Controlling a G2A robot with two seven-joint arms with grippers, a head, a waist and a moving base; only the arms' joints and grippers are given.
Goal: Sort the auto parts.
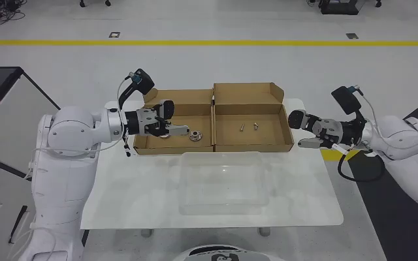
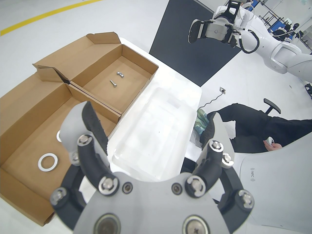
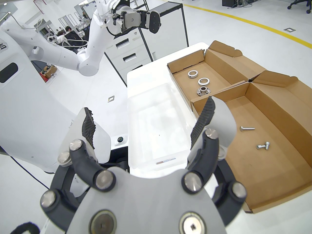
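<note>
- We're in a big pale-floored workshop with a yellow line across the floor. In front of it stands a white table with a clear tray sitting mid-table. I'll call every position off that tray.
- Just past the tray on its yellow-line side, two open cardboard boxes sit side by side and touching. The ring box is toward the tray's left end and the bolt box toward its right.
- Three pieces lie in the ring box in a loose row. There's a flat ring, a second flat ring, and a flanged hub nearest the wall shared with the bolt box.
- On the bolt box floor a long bolt lies flat, with two smaller bolts, touching each other, near it but apart.
- The left gripper hangs above the ring box, beyond the tray's left end. Its jaws are spread wide with nothing between them.
- The right gripper sits out past the bolt box's outer end, off the tray's right. It is just as wide open and carries nothing.
</note>
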